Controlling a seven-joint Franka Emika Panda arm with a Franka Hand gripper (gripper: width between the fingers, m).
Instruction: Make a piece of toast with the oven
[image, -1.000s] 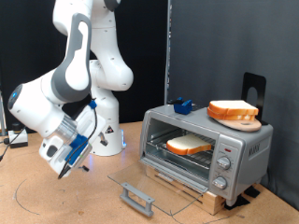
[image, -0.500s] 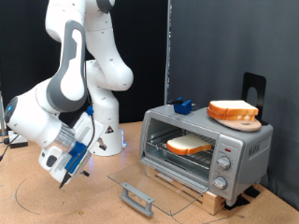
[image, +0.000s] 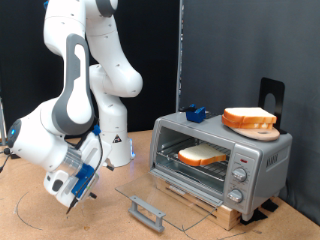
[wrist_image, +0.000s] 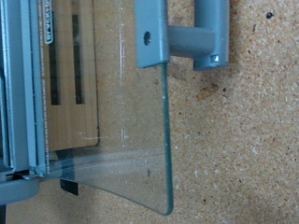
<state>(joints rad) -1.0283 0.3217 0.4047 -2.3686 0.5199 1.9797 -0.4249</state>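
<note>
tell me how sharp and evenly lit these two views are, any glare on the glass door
Exterior view: evenly lit, sharp on the silver-grey toaster oven; the white-and-blue gripper is slightly soft. Wrist view: close and mildly soft, the open clear glass door shows only faint streaks of reflection, and its grey handle casts a slight shadow on the cork-brown board.

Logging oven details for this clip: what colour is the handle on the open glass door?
Grey-blue; the handle shows best in the wrist view, on the door.

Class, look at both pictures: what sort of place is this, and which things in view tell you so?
Most likely a robotics lab test bench rather than a kitchen: a white robot arm stands on a cork-board table, a toaster oven sits on it with its glass door open, and a black curtain hangs behind.
</note>
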